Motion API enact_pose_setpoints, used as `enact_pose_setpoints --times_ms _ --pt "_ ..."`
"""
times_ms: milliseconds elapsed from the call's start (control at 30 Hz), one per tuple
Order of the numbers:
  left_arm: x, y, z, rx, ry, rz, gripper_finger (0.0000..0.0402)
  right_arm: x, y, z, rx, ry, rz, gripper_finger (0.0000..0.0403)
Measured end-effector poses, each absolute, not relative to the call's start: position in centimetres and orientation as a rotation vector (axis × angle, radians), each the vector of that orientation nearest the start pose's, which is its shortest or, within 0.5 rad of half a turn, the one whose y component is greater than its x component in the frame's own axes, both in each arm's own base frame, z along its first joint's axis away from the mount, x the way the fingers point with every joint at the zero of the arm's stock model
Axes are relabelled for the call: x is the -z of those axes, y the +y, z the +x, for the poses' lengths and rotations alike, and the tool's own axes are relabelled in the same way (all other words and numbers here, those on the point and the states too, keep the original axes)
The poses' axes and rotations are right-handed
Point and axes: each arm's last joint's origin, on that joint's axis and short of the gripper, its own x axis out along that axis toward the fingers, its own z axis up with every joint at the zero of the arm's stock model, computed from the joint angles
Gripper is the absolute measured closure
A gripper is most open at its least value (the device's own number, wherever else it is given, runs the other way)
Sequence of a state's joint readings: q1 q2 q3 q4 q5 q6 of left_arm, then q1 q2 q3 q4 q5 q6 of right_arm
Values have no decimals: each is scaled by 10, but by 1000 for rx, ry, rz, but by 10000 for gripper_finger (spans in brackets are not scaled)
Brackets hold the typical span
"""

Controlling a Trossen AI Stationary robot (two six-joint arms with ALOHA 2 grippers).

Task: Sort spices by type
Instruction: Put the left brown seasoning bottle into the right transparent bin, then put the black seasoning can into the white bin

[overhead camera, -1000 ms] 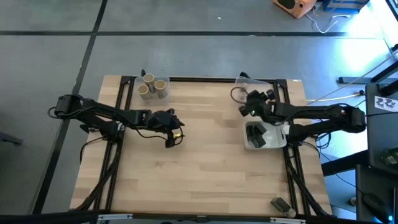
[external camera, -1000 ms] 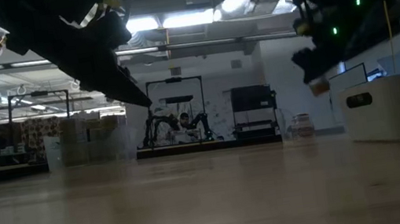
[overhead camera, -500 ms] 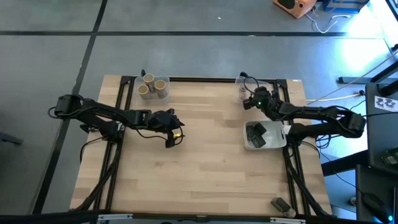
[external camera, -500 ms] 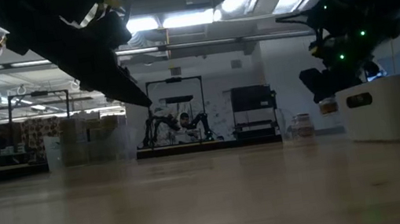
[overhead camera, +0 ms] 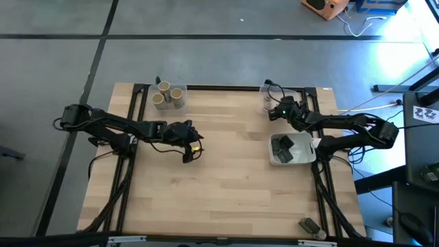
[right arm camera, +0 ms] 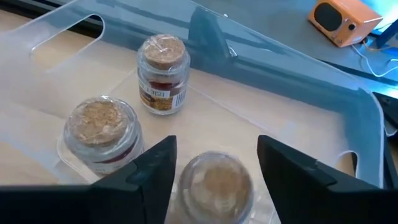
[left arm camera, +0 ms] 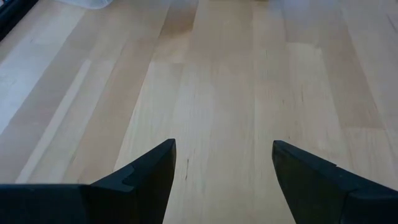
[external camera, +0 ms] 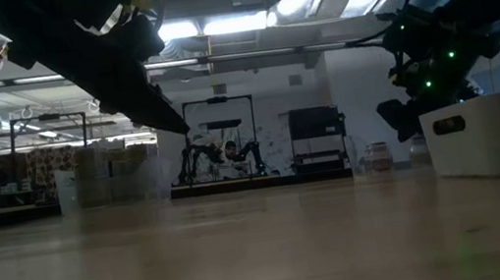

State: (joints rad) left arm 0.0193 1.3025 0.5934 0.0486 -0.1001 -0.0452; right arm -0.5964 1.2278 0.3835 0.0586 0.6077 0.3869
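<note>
My right gripper [right arm camera: 216, 148] is low inside a clear plastic tray [right arm camera: 292, 68] at the table's far right, open around a small glass spice jar [right arm camera: 214, 179]. Two more such jars [right arm camera: 163, 71] [right arm camera: 102, 127] stand upright on the tray's floor. In the high view my right gripper [overhead camera: 274, 110] is at that tray. Tan cylinders [overhead camera: 167, 95] stand in another clear tray at the far left. Dark grey packs [overhead camera: 282, 147] lie in a white dish [overhead camera: 295, 160]. My left gripper [left arm camera: 224, 162] is open and empty above bare wood, left of the table's middle [overhead camera: 189, 148]. My right gripper has the jar loose between its two fingers, one finger [right arm camera: 155, 168] on each side of the jar's upper part [right arm camera: 186, 180]. The fingers come slanting down from above. The jar is upright; whether its bottom rests on the tray floor I cannot tell.
The white dish stands just near of the clear tray on the right side. The black frame rails [overhead camera: 134, 110] run along the table's edges. Bare wood [overhead camera: 226, 171] lies between the two arms.
My right gripper has gone down with the jar into the clear tray and opened around it. The jar has stayed upright under the fingers.
</note>
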Motion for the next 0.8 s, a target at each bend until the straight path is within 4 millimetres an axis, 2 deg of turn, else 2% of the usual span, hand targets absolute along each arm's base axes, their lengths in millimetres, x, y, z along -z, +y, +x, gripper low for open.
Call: enact_pose_setpoints --times_ms 133,200,300,400,467,567,667,800 --pt "-185 8 251 -130 658 -17 153 -146 -128 159 1290 595 304 173" --pt "-185 8 251 -130 658 -17 153 -153 -129 161 1277 588 280 170" --pt "-185 8 251 -131 658 -21 153 -174 -127 168 1199 580 253 170" --pt "-185 8 251 -132 660 -24 153 -203 -116 180 1054 570 219 169" --pt "-185 8 251 -132 659 -24 153 -223 -104 188 920 552 198 169" --pt "-185 8 252 -132 650 -24 153 -242 -79 199 696 544 188 169" --pt "-187 8 253 -131 630 -22 153 -255 -52 206 506 559 179 169" --pt "-189 8 254 -129 608 -18 153 -261 -15 209 304 623 187 169"
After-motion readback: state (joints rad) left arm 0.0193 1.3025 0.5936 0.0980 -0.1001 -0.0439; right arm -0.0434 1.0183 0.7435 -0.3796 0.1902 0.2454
